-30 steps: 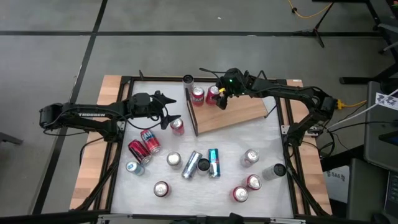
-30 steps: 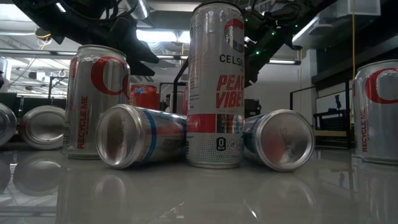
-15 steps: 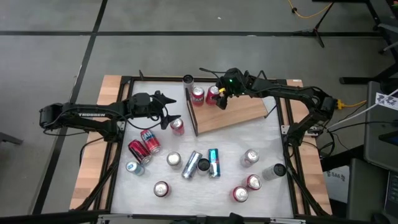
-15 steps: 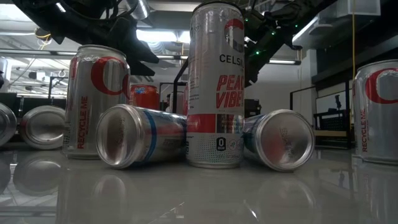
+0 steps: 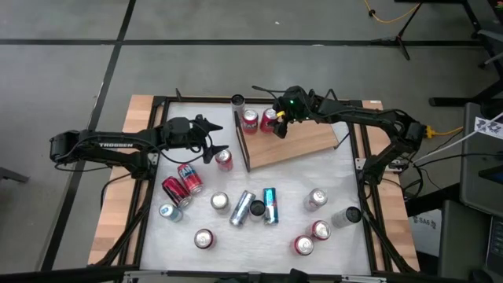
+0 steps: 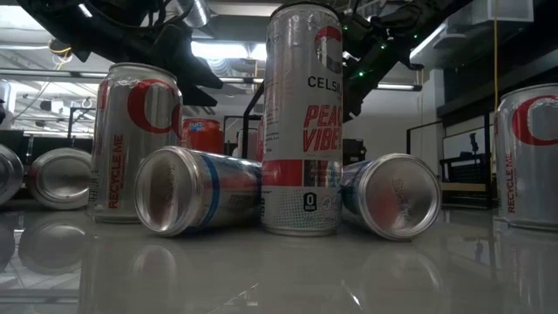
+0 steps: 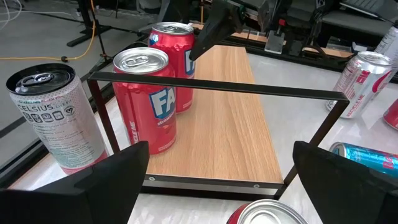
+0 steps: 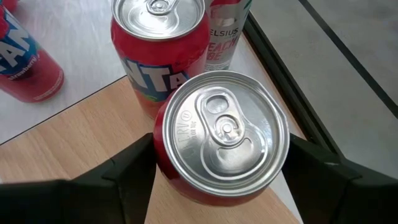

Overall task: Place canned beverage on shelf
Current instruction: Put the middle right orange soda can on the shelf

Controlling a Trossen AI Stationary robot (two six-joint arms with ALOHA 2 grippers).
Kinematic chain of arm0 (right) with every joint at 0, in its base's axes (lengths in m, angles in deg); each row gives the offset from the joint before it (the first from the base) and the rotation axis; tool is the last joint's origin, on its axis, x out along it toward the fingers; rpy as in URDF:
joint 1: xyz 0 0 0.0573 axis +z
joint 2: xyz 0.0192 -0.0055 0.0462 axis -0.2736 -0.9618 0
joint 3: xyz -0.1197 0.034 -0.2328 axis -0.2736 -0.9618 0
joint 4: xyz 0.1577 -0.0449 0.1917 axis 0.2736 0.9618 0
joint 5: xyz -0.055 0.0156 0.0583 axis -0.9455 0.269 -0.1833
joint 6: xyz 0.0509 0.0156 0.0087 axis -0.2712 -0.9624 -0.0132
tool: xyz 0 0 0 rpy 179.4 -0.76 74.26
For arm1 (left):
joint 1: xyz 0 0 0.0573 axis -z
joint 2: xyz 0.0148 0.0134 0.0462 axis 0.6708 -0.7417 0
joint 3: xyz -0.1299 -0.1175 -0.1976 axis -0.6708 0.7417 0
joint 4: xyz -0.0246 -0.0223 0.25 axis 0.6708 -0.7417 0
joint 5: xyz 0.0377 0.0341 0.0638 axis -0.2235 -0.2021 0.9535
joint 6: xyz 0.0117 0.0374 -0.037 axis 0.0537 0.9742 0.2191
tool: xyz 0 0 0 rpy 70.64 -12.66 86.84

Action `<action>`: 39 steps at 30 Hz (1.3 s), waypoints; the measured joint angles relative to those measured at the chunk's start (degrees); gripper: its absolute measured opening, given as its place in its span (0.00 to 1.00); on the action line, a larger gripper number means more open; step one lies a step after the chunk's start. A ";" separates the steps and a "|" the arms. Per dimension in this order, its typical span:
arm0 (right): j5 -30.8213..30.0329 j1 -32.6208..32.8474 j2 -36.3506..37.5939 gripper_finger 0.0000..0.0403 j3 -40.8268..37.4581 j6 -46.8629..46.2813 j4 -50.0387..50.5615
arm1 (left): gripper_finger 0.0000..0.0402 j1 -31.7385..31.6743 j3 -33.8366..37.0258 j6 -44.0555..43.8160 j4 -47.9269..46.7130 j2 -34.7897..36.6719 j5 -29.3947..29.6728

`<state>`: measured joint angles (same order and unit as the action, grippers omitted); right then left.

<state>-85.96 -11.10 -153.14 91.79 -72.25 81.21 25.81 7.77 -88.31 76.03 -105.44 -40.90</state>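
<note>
Red can (image 8: 221, 140) stands upright on the shelf (image 5: 295, 145), at the rail end, right gripper (image 8: 217, 171) straddling it: one finger on each side of the can body, both against it, so it's gripping the can. High view puts this can (image 5: 269, 119) just beside a second red Fanta can (image 5: 250, 121), also upright on the shelf by the dark rail (image 7: 211, 87). Right next to the shelf, just outside the rail, a white Celsius can (image 7: 53, 118) stands on the white table (image 5: 338, 169).

Left gripper (image 5: 211, 140) hovers on the rail side of the shelf, fingers spread wide, holding nothing. Another red can (image 5: 224, 159) stands near the shelf's rail corner, just under those fingers.

Farther from the shelf, loose cans are scattered over the table: two red ones lying down (image 5: 182, 185), silver and blue ones lying together (image 5: 255, 206), a few upright silver/red ones (image 5: 314, 229). Low view: upright Celsius "Peach Vibe" can (image 6: 302, 118) between two cans on their sides.
</note>
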 joint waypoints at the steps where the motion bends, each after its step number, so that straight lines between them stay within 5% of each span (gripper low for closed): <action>1: -0.01 0.00 0.00 0.72 0.00 0.00 0.00 | 0.97 0.00 -0.02 0.00 0.01 0.00 0.00; 8: 0.00 -0.04 0.00 0.74 0.00 0.02 0.00 | 0.97 0.01 -0.02 0.00 0.00 0.00 0.00; 19: 0.18 -0.04 0.04 0.98 0.18 0.04 -0.26 | 0.97 0.01 -0.01 0.00 0.01 0.00 0.00; 28: -0.31 -0.04 0.04 0.95 2.72 0.38 4.01 | 0.97 0.00 -0.02 0.00 0.01 0.00 0.00; 39: -1.98 -0.04 1.39 0.95 14.39 5.33 24.68 | 0.97 0.00 -0.02 -0.04 0.01 0.00 0.00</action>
<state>-87.95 -11.15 -151.75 106.18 -66.92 105.89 25.81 7.75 -88.35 76.05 -105.44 -40.90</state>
